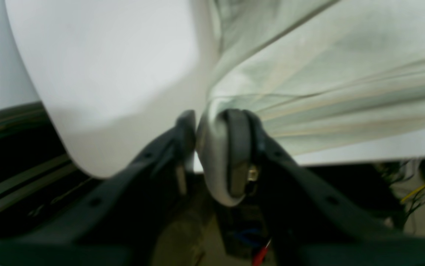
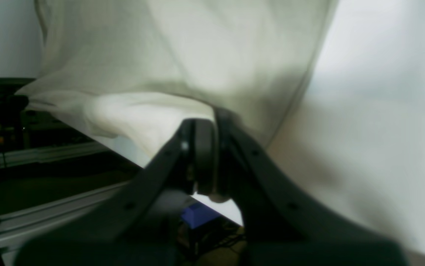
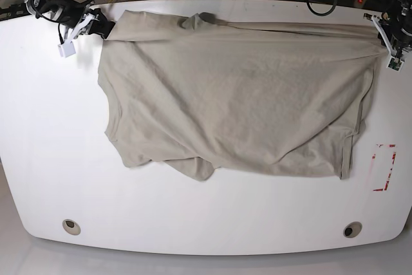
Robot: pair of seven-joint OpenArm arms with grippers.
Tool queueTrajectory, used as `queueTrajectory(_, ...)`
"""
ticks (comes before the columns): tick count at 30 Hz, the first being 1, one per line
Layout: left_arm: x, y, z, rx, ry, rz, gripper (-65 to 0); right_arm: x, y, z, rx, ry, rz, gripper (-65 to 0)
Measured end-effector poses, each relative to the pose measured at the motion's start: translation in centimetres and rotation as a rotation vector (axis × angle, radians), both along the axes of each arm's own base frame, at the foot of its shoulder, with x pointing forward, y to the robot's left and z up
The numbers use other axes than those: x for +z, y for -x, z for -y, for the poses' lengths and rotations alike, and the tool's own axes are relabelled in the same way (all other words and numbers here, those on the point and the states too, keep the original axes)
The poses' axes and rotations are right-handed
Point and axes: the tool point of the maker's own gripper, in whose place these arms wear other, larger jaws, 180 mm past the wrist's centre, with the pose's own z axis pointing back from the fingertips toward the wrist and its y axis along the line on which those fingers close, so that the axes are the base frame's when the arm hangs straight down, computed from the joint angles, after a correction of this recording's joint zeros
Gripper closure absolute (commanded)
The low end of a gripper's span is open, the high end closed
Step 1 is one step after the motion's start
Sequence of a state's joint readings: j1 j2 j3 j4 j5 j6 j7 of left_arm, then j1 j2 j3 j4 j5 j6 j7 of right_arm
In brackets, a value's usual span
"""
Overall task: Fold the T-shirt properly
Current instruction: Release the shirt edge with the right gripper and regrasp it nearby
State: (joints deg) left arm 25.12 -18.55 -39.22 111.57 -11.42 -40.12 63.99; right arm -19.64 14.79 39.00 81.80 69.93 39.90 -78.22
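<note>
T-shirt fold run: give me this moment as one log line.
T-shirt: spread wrinkled on white table | right end effector: shut on fabric corner | left end effector: at opposite corner, fabric between parted fingers | fold: not yet done

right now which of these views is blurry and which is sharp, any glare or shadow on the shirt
Left wrist view: soft and smeared, the fingers and T-shirt both out of focus. Right wrist view: also blurred, with the dark right gripper close up and a shadowed fold in the cloth. Base view: sharpest, evenly lit, the white table bright, no hard glare on the shirt.
</note>
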Motion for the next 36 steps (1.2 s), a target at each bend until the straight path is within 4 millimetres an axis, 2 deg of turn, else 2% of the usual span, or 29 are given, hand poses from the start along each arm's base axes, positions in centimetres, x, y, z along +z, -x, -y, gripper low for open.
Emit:
queueTrajectory(2, -0.3, 1.1, -0.5, 0.019, -0.017, -0.053, -35.1, 0.0, 0.0, -0.1, 0.001, -0.002, -0.001, 0.0)
queueTrajectory(5, -0.5, 2.0, -0.8, 0.041, -0.026, -0.095, -40.7, 0.0, 0.0, 0.0, 0.001, 0.0, 0.0, 0.0)
queueTrajectory(7, -0.5, 2.1, -0.7, 0.035, -0.015, -0.104, -42.1, 0.0, 0.0, 0.0, 0.0, 0.001, 0.001, 0.0)
queueTrajectory(12, 0.6, 2.3, -0.6, -0.031, 0.049, -0.132, -42.4, -0.1, 0.0, -0.2, 0.0, -0.003, 0.0, 0.0)
queueTrajectory(15, 1.3, 1.6, 1.3, -0.085, 0.231, -0.079, -42.4, 0.0, 0.0, -0.2, 0.0, -0.002, 0.002, 0.0)
queueTrajectory(17, 1.5, 1.5, 1.8, -0.092, 0.348, -0.063, -42.4, 0.0, 0.0, -0.2, 0.0, 0.001, 0.001, 0.0)
queueTrajectory(19, 1.3, 1.9, 1.2, -0.076, 0.414, -0.094, -42.2, 0.0, 0.0, -0.1, 0.0, 0.003, 0.001, 0.0)
queueTrajectory(22, 1.9, 1.4, 0.5, -0.059, 0.5, -0.083, -42.2, 0.0, 0.0, -0.1, 0.0, 0.002, 0.0, 0.0)
queueTrajectory(25, 1.7, 1.1, -0.1, -0.018, 0.541, -0.054, -42.2, -0.1, 0.0, -0.1, 0.0, 0.003, -0.001, 0.0)
queueTrajectory(29, 0.2, 1.9, -1.2, 0.041, 0.527, -0.092, -42.4, 0.0, -0.1, 0.0, -0.001, 0.007, 0.001, 0.0)
queueTrajectory(33, -1.0, 2.8, -0.7, 0.07, 0.542, -0.103, -42.4, 0.0, -0.3, -0.1, -0.002, 0.003, 0.006, 0.0)
queueTrajectory(35, -1.6, 3.2, -0.4, 0.082, 0.547, -0.111, -42.4, 0.1, -0.3, 0.0, -0.003, 0.005, 0.007, -6.7)
queueTrajectory(36, -1.8, 3.4, -0.4, 0.087, 0.549, -0.114, -42.4, 0.1, -0.3, 0.0, -0.005, 0.006, 0.008, -13.8)
